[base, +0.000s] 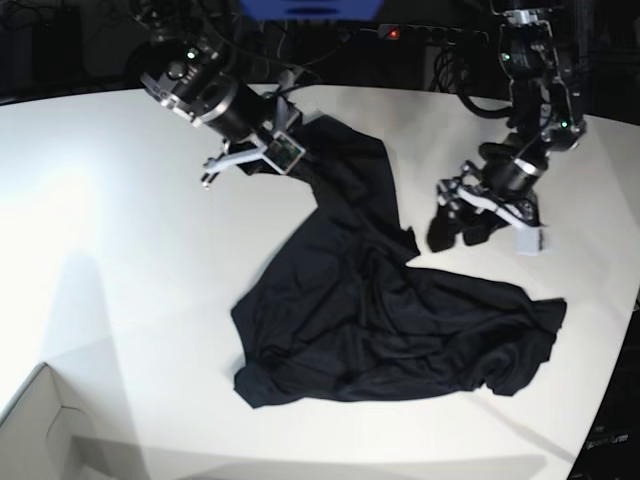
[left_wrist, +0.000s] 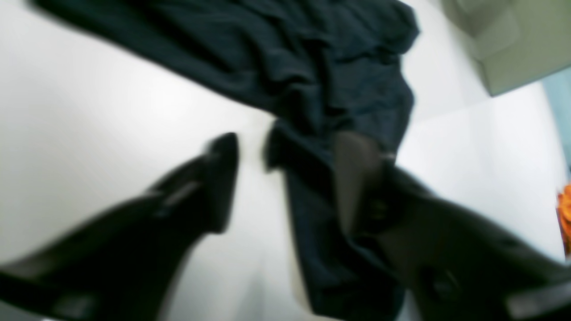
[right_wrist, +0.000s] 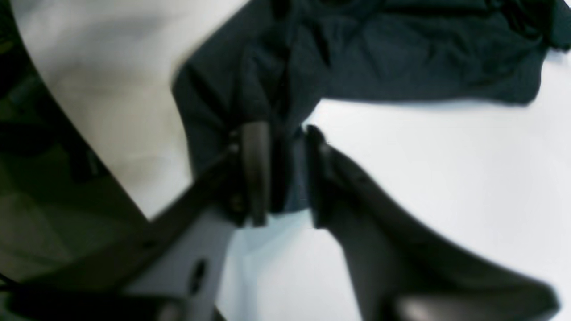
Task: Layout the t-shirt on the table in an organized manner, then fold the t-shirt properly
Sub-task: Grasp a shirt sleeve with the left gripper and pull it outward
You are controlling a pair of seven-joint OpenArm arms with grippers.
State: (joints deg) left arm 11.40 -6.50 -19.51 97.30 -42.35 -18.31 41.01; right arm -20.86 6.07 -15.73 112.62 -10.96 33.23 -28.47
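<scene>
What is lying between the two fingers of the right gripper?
In the right wrist view, a bunched fold of the black t-shirt lies between the right gripper's fingers.

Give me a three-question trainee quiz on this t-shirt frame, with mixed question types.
1. True or false: the t-shirt lies smoothed flat on the table.
2. How do the jaws of the left end effector stand? A) wide apart B) pressed together C) out of view
3. In the base view, which arm's end effector is at the shirt's far end?

Key: 1 false, it is crumpled. 2 A. 3 The right end effector.
</scene>
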